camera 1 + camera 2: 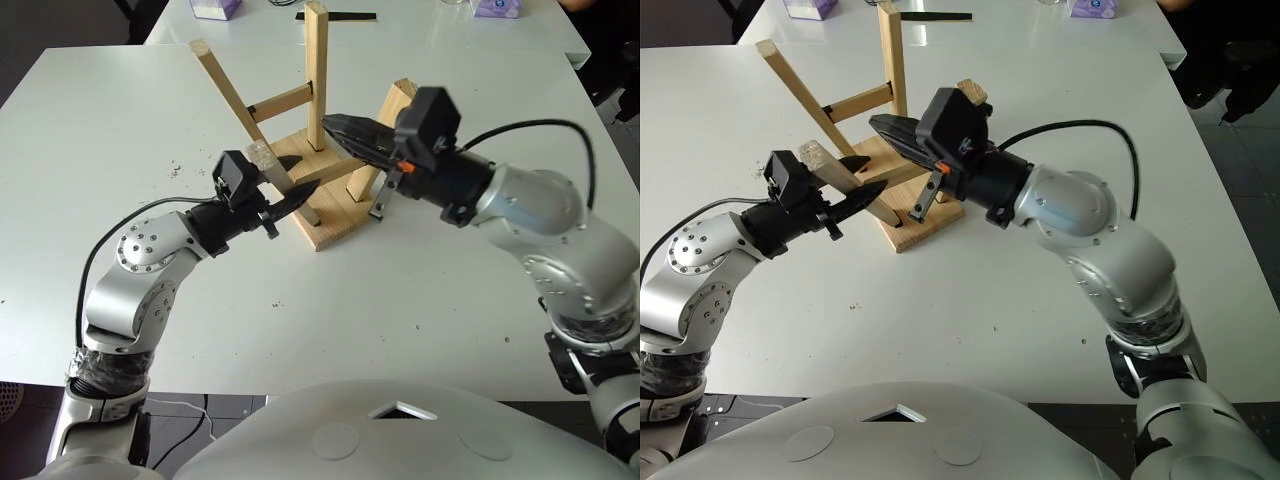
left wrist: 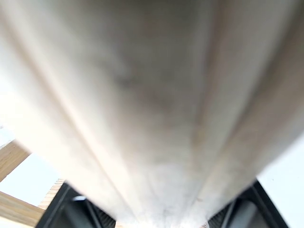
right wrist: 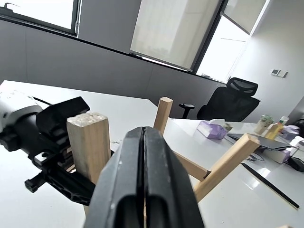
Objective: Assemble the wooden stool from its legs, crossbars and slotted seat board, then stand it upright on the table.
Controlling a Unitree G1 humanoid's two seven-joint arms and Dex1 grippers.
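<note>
The left gripper (image 1: 298,178) pinches a short leg (image 1: 262,160) of the upturned stool, while the right gripper (image 1: 332,124), fingers pressed together, points at the upright leg (image 1: 317,60). The seat board (image 1: 335,225) lies flat on a white table (image 1: 120,120), carrying four legs and two visible crossbars (image 1: 285,100). A second table (image 1: 420,25) beyond holds two tissue boxes (image 1: 215,8), and a black office chair (image 3: 230,97) stands beneath the windows.

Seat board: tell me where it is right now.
The seat board lies flat on the white table at mid-scene in the head views, legs sticking up, between the left gripper and right gripper.
</note>
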